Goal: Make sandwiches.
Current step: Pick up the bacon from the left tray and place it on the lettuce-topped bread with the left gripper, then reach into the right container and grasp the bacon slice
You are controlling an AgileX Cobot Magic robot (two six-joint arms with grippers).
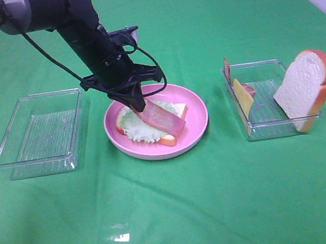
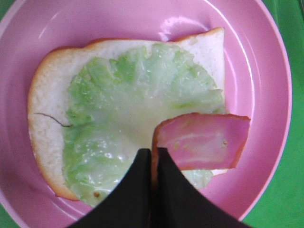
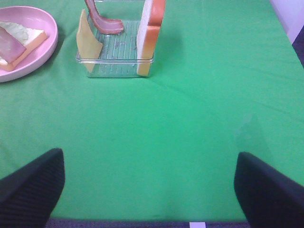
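**Left arm holds bacon over the plate; right arm idle**

Far left: a clear plastic rectangular tray point(image 1: 39, 133) sits on the green cloth-covered table point(image 1: 173, 215).

Centre: the black left gripper point(image 1: 134, 101) point(image 2: 153, 159) reaches down over the round pink plate point(image 1: 155, 152) point(image 2: 266, 57). Its fingers are clenched tight on one end of a reddish-pink bacon strip point(image 1: 163, 121) point(image 2: 204, 140), which slants down from the jaws. Beneath it, flat on the plate, is a white toy bread slice point(image 1: 179, 109) point(image 2: 45, 128) with an orange-brown crust. A pale green lettuce leaf point(image 1: 129, 126) point(image 2: 123, 99) is spread over the bread. Cannot tell whether the strip's free end touches the leaf.

Right: a second clear tray point(image 1: 269, 127) point(image 3: 116, 66) stands well apart from the plate. A yellow cheese slice point(image 1: 243, 96) point(image 3: 88, 40) leans at the wall nearer the plate. A second bacon strip point(image 1: 226, 67) point(image 3: 102, 21) is propped at the back corner. An upright bread slice point(image 1: 306, 88) point(image 3: 147, 35) stands on edge at the far side, its top above the rim.

The right gripper point(image 3: 149, 190) shows in its wrist view only. Its black fingers point(image 3: 33, 185) are spread wide and released, with only cloth between them.
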